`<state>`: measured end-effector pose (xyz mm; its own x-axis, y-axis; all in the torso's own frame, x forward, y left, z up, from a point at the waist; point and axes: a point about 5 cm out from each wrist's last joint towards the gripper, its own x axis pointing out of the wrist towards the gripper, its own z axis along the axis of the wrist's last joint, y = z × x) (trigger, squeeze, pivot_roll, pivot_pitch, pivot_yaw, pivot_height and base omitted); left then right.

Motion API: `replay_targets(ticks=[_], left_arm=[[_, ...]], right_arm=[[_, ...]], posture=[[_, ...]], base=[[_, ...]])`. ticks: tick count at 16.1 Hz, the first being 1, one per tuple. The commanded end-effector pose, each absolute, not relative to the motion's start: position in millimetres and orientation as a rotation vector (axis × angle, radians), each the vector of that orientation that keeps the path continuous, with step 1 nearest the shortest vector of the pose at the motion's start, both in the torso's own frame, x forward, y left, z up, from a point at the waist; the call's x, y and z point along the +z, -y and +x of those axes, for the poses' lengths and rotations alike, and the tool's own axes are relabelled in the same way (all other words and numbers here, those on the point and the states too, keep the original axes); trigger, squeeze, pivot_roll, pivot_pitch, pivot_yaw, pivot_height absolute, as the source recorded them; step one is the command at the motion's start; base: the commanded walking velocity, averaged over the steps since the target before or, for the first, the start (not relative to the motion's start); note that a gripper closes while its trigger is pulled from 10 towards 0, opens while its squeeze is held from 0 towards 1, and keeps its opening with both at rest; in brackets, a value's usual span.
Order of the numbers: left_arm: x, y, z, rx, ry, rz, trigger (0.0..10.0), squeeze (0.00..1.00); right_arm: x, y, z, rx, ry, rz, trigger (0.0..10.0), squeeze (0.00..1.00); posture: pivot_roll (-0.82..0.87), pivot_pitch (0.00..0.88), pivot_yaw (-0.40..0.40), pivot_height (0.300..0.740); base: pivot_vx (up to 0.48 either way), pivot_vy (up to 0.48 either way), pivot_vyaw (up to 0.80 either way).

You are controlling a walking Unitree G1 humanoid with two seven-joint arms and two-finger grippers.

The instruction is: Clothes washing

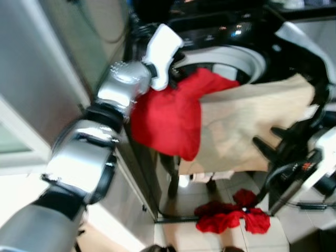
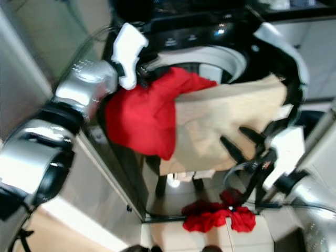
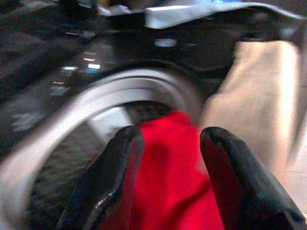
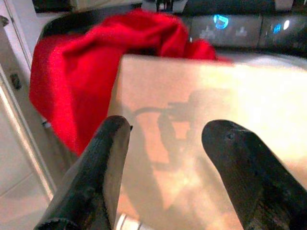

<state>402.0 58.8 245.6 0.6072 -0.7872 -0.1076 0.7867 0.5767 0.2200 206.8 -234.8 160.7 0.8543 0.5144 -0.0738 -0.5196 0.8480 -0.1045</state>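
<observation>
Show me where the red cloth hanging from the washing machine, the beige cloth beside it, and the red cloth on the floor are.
Hanging red cloth [image 1: 165, 118], left eye view, middle of its drooping part.
Beige cloth [image 1: 247, 121], left eye view, centre of its flat face.
Red cloth on the floor [image 1: 231, 216], left eye view, middle of the heap.
</observation>
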Motion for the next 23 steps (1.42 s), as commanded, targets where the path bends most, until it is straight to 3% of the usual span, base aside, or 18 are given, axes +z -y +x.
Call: replay_targets(ticks=[1,5,11,12,13,18,23], left_arm=[[247.6,-56.2,402.4,-0.943,-0.031,0.257,10.0,0.00],[247.6,-63.3,401.8,-0.989,-0.071,0.304,10.0,0.00],[262.9,-92.7,409.0,-0.889,-0.065,0.370,10.0,0.00],[275.2,-104.6,409.7,-0.835,0.022,0.374,10.0,0.32],[272.4,-114.6,407.1,-0.819,0.049,0.330,10.0,1.00],[230.3,-129.6,400.2,-0.804,-0.109,0.359,10.0,1.00],[227.0,-151.1,393.8,-0.754,-0.165,0.381,10.0,1.00]], right_arm=[[159.1,224.7,201.6,0.579,-0.035,-0.135,10.0,0.22],[154.4,217.2,190.3,0.572,-0.033,-0.111,10.0,0.23],[152.3,208.7,186.7,0.556,-0.016,-0.075,10.0,0.24],[150.2,208.2,189.2,0.552,-0.016,-0.073,10.0,0.24],[149.9,206.4,193.0,0.563,-0.013,-0.070,10.0,0.24],[153.2,203.6,201.7,0.624,-0.015,-0.084,10.0,0.25],[151.6,202.5,205.1,0.646,-0.024,-0.083,10.0,0.24]], posture=[[-0.34,0.000,0.221,0.740],[-0.35,0.000,0.254,0.740],[-0.36,0.000,0.269,0.740],[-0.35,0.000,0.261,0.740],[-0.33,0.000,0.246,0.740],[-0.30,0.000,0.203,0.740],[-0.29,0.000,0.195,0.740]], base=[[0.000,0.000,0.00],[0.000,0.000,0.00],[0.000,0.000,0.00],[0.000,0.000,0.00],[0.000,0.000,0.00],[0.000,0.000,0.00],[0.000,0.000,0.00]])
